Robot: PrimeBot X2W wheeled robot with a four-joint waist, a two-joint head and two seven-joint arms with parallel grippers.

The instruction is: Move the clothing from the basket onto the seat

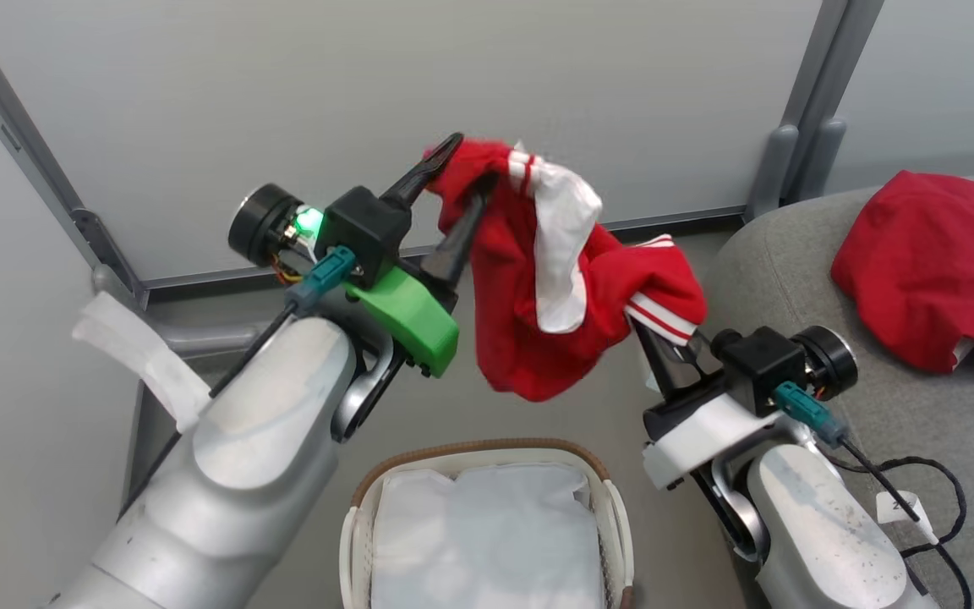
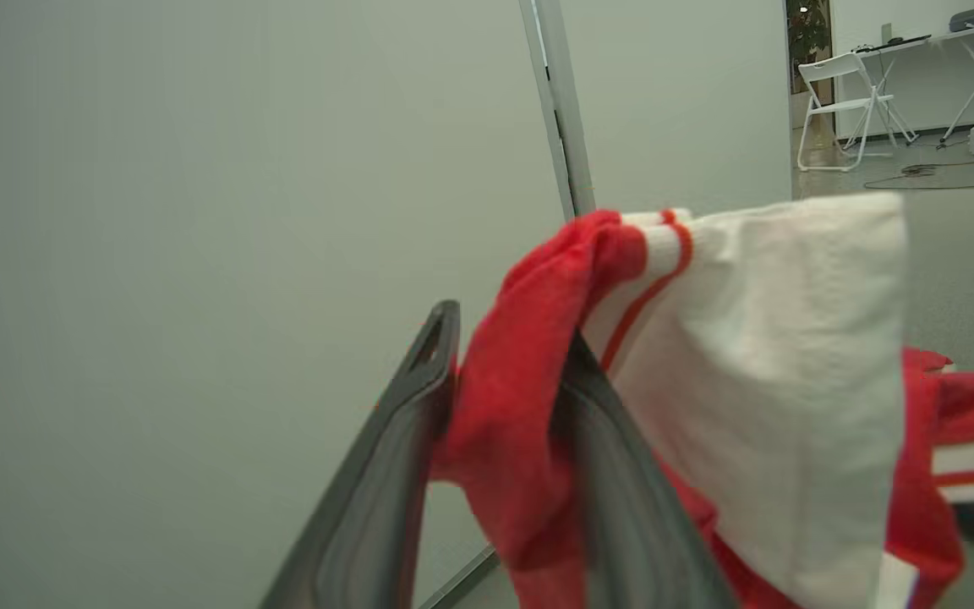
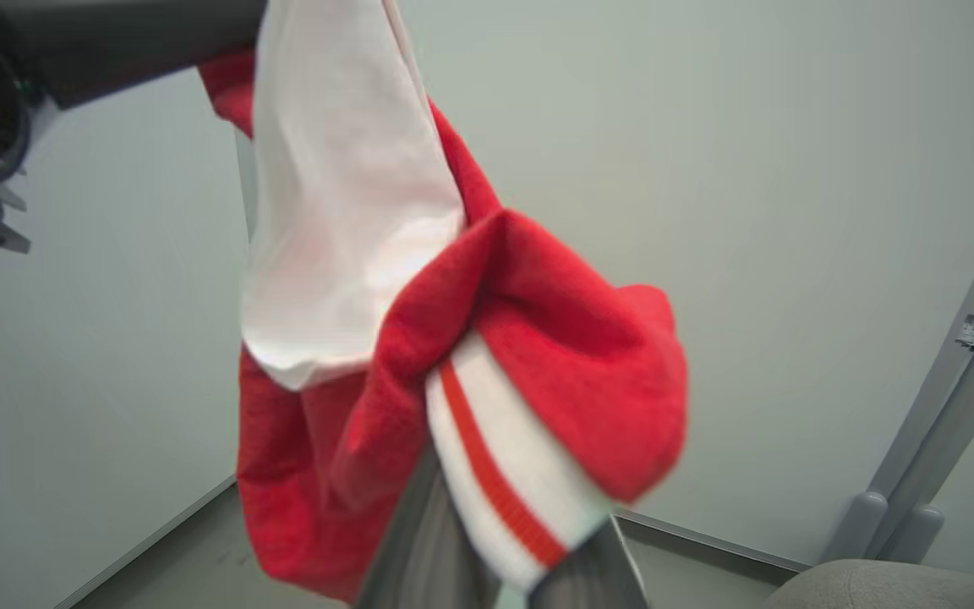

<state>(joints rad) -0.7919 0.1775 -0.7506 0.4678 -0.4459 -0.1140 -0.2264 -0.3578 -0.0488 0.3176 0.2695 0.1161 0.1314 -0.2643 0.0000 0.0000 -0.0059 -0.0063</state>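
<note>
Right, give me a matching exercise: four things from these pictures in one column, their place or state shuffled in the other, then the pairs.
Things:
1. hanging garment
2. second garment
3. basket
4. right end effector

Place or state:
A. lying on the grey seat
B. shut on the striped trim
C. held up in the air
D. low down, white liner inside

Pairs: 1-C, 2-A, 3-D, 4-B
</note>
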